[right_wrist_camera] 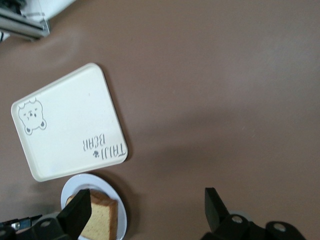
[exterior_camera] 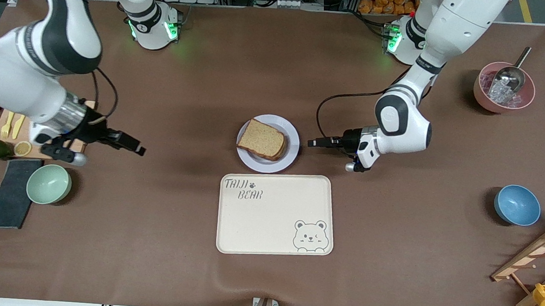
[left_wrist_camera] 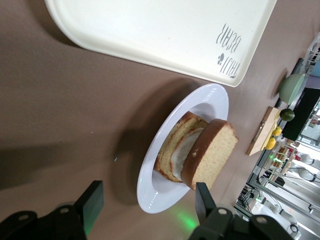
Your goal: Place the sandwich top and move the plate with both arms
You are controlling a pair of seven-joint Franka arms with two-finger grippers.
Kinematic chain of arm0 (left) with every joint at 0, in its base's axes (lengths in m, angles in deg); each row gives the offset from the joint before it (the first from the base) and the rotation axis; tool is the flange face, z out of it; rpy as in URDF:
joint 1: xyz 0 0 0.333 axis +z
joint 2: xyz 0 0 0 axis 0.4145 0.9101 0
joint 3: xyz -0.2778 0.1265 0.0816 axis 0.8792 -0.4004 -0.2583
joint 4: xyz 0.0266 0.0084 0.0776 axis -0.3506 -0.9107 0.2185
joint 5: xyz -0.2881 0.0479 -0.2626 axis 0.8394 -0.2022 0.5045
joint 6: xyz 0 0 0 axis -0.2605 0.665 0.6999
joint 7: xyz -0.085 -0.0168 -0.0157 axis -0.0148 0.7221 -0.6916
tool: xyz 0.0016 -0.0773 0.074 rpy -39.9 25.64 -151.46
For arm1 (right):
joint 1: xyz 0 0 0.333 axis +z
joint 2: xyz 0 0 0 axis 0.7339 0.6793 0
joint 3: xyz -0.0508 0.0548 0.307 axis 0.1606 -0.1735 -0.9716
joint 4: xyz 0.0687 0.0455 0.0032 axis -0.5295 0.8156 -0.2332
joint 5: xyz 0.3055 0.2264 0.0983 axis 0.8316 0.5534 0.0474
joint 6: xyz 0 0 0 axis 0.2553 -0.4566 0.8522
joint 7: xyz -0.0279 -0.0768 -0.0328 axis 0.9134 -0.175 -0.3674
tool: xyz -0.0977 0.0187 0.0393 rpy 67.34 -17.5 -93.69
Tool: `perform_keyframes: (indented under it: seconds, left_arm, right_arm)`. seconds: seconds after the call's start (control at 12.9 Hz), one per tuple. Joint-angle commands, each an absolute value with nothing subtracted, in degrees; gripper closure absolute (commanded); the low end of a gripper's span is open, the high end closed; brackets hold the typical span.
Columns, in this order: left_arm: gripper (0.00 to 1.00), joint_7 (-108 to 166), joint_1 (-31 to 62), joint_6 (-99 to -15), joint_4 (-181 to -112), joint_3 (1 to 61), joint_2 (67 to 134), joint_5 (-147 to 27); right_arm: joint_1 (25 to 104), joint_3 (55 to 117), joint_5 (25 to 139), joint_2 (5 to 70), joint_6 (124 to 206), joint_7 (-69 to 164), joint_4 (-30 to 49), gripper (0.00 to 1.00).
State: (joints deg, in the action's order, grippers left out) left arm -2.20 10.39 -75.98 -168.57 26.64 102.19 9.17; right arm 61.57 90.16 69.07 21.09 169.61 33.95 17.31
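The sandwich top (exterior_camera: 262,139), a plain brown bread slice, lies on the stack on the small pale plate (exterior_camera: 290,150) at mid-table. In the left wrist view the sandwich top (left_wrist_camera: 212,155) rests on a lower slice with white filling (left_wrist_camera: 176,150) on the plate (left_wrist_camera: 162,197). My left gripper (exterior_camera: 312,142) is low beside the plate's rim toward the left arm's end, open, its fingers (left_wrist_camera: 90,200) holding nothing. My right gripper (exterior_camera: 135,146) stands open over bare table toward the right arm's end. Past its fingers (right_wrist_camera: 215,205), the right wrist view shows the plate (right_wrist_camera: 80,181) and the bread (right_wrist_camera: 102,220).
A cream bear tray (exterior_camera: 275,214) lies just nearer the front camera than the plate. A green bowl (exterior_camera: 48,184), dark cloth (exterior_camera: 10,192) and cutting board (exterior_camera: 3,129) with fruit sit at the right arm's end. A blue bowl (exterior_camera: 517,204), pink bowl (exterior_camera: 481,94) and wooden rack (exterior_camera: 534,257) are at the left arm's end.
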Motion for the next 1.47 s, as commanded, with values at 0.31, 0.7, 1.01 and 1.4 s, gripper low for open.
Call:
perform_keyframes:
  seconds: [0.31,0.7,1.01,1.4]
  left_arm:
    - [0.20,-3.84,5.77,-80.84,-165.39,26.52,105.53,14.33]
    - [0.25,-3.84,4.37,-83.03,-163.29,26.52,107.81,14.42]
    - [0.27,-4.63,3.39,-83.39,-162.40,26.52,109.22,15.03]
    - [0.29,-9.29,2.87,-83.48,-161.52,26.52,111.15,16.08]
  right_arm:
    - [48.37,87.34,59.86,22.03,157.94,49.06,7.10,0.00]
    - [43.79,83.73,49.20,21.68,142.40,49.06,-6.95,0.00]
    - [41.77,83.90,47.87,18.17,135.08,49.76,-10.76,0.00]
    - [42.47,83.55,47.87,16.15,133.48,49.15,-8.58,0.00]
